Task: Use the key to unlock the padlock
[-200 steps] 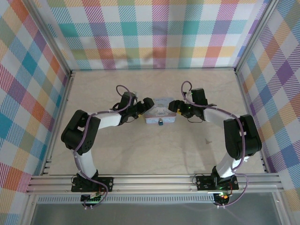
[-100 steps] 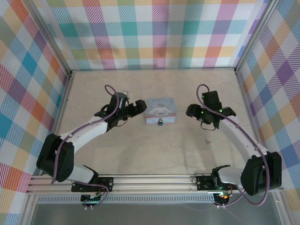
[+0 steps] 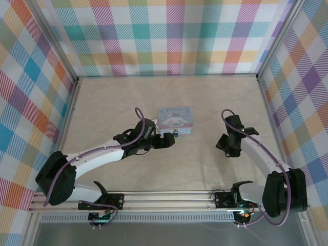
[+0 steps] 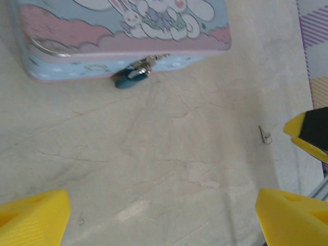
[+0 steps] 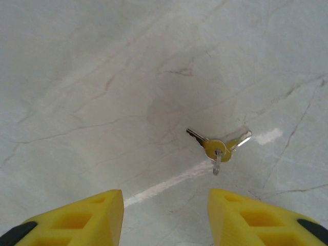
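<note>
Yellow-tipped left pincer (image 4: 161, 215) wide apart, empty | right pincer (image 5: 165, 207) parted, empty, near key (image 5: 218, 148) | padlock (image 4: 130, 78) hangs on tin (image 4: 77, 36)

Padlock (image 4: 130, 78): small, dark teal, shackle hooked through the hasp on the tin's (image 4: 77, 51) front wall, body tilted, resting on the desk (image 4: 169, 169).

Key (image 5: 216, 148): yellow-headed, on a small ring, lying flat on the desk, apart from the padlock.

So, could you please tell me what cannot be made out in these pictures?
Tin: cut off by the top edge of the left wrist view.
Padlock: blurred there against the tin, so whether it is open or locked is unclear.
Keys: too small in the right wrist view to read their teeth.
</note>
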